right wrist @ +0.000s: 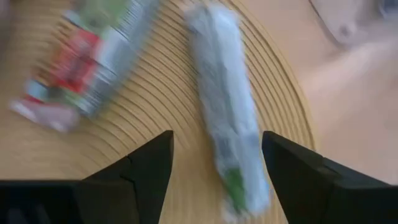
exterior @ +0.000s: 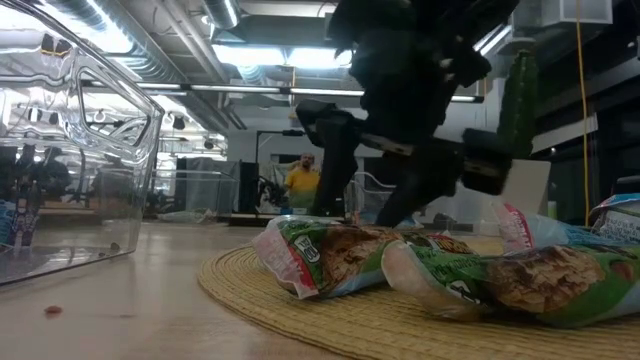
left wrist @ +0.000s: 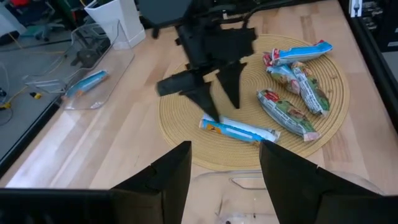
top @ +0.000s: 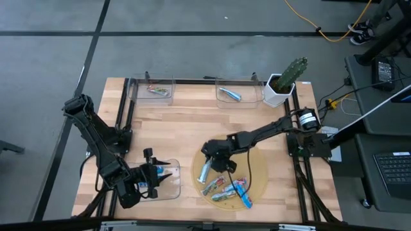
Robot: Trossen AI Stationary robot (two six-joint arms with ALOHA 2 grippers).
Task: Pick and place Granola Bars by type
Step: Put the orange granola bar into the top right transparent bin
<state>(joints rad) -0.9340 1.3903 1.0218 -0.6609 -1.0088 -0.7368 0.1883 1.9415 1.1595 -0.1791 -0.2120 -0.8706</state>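
Observation:
My right gripper (top: 214,163) (right wrist: 217,134) hangs open over the round woven mat (top: 257,168), fingers pointing down. A pale blue-and-silver bar (right wrist: 227,118) (left wrist: 239,130) lies flat on the mat between and below its fingertips, with a gap on either side. Green and red bars (left wrist: 286,112) (exterior: 320,255) and another blue bar (left wrist: 298,53) lie on the mat beside it. My left gripper (top: 154,172) (left wrist: 224,152) waits open above a clear tray (top: 168,183) at the near left. Two far trays hold bars: a multicoloured one (top: 157,90) and a blue one (top: 230,95).
A white pot with a cactus (top: 282,83) stands at the far right corner, next to the far tray with the blue bar. Bare wood lies between the mat and the far trays. In the low view a person (exterior: 300,180) shows in the room beyond the table.

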